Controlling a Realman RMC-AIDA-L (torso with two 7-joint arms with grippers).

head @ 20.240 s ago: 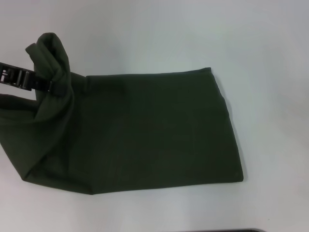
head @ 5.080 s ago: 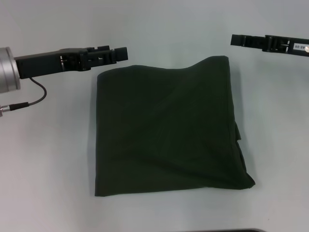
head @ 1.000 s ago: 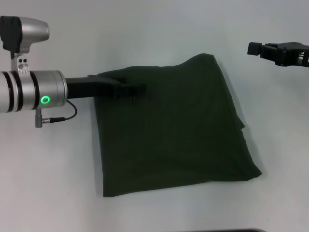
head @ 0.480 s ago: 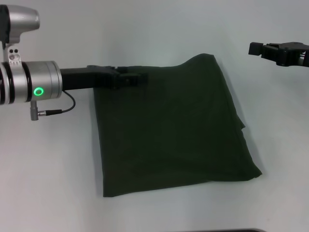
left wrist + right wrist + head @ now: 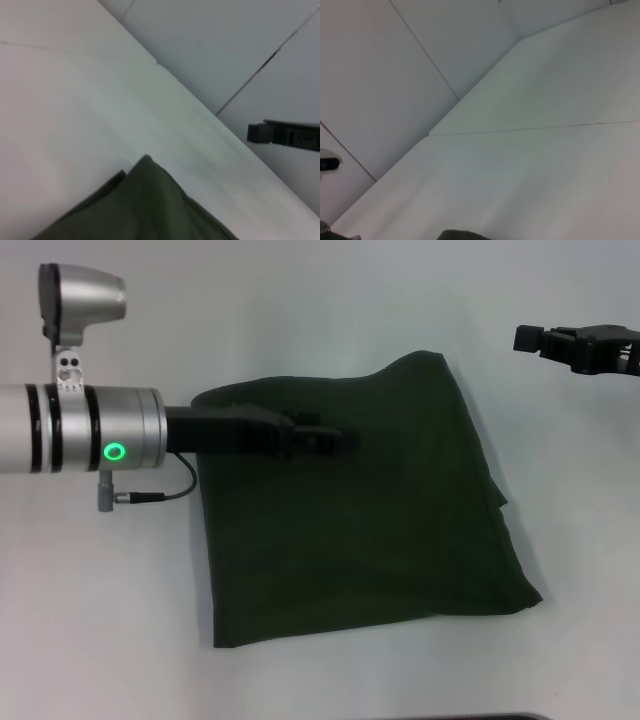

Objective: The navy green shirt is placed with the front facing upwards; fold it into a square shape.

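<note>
The white table (image 5: 330,300) takes up pretty much everything, and lying flat on it is the navy green shirt (image 5: 400,530), folded up into a rough square with only plain green fabric showing. Its far right corner bulges up into a bit of a hump, and the edge on the robot's right side looks a little uneven with layers peeking out. The left arm reaches in from the robot's left, silver wrist with a green light on it, and the left gripper (image 5: 335,440) sits low over the far part of the shirt, right on or just above the cloth, can't tell which. Fingers look pressed together into one dark bar, nothing pinched between them that I can see. The right gripper (image 5: 530,339) hangs well off past the shirt's far right corner, clear of the fabric, and honestly I can't tell whether it's apart or together.
</note>
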